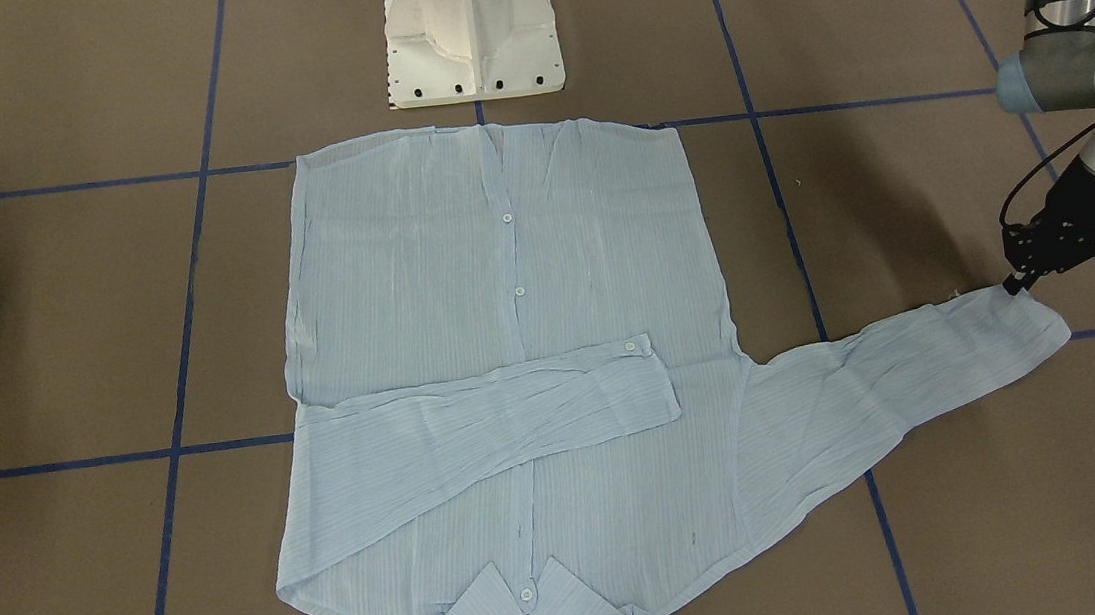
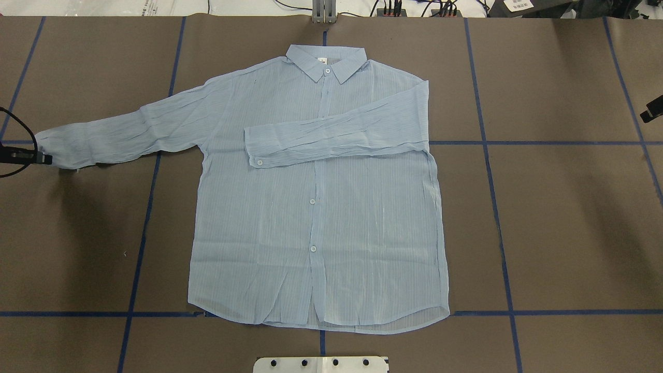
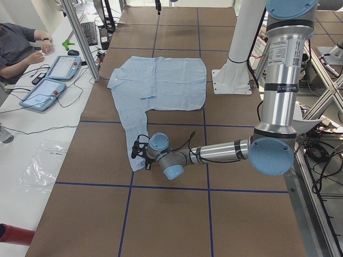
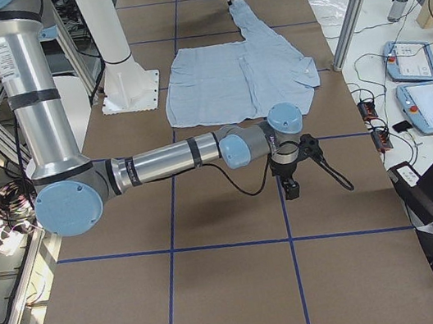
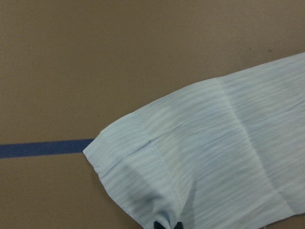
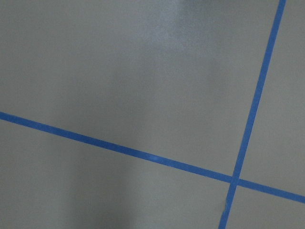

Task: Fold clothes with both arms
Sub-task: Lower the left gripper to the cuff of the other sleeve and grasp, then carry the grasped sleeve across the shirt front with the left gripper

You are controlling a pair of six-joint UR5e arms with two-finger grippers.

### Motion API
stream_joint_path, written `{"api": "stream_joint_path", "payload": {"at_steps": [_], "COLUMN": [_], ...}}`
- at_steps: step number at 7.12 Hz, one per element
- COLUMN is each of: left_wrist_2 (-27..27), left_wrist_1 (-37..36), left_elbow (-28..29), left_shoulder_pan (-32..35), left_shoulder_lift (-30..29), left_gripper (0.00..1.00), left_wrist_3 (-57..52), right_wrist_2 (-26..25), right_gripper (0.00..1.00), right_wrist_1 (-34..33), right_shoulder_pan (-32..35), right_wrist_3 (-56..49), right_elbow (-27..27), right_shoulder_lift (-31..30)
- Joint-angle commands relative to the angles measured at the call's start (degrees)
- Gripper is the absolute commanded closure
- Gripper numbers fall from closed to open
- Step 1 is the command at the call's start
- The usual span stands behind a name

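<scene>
Shirt (image 2: 316, 207) lies flat at the centre of the overhead frame, collar (image 2: 326, 65) at top. One sleeve (image 2: 336, 137) is folded across the chest and the other sleeve (image 2: 119, 134) reaches the left edge. We find the left gripper (image 1: 1013, 284) pinched closed on its cuff (image 5: 138, 167). The right gripper (image 4: 291, 187) hangs over the table (image 4: 246, 290); we cannot tell its finger state.

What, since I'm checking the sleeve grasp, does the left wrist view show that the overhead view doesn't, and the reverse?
Only the left wrist view: close up, the left claw pinching a puckered bit of the outstretched sleeve's cuff at its edge.
Only the overhead view: the whole shirt lying flat, buttoned front up, its collar away from the robot, and the other sleeve folded across the chest.
Both: that cuff, a blue tape line beside it and the brown table.
</scene>
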State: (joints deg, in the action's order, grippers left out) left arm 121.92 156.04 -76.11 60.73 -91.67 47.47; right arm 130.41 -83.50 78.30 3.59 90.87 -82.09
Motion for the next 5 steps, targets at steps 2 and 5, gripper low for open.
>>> {"api": "stream_joint_path", "payload": {"at_steps": [2,5], "left_wrist_2": [3.85,3.59], "left_wrist_1": [-7.55,-14.09], "left_elbow": [-10.08,-12.84], "left_shoulder_pan": [0.01,-5.31], "left_shoulder_lift": [-2.7,-13.85], "left_gripper": [1.0,1.0], "left_wrist_3": [2.87,21.83], "right_wrist_2": [0.29,0.29], "right_gripper": [0.0,0.0], "right_wrist_1": [0.0,0.0], "right_shoulder_pan": [0.01,-0.08], "right_wrist_3": [-0.08,0.01], "right_elbow": [-0.26,-0.17], "right_shoulder_lift": [0.0,0.0]}}
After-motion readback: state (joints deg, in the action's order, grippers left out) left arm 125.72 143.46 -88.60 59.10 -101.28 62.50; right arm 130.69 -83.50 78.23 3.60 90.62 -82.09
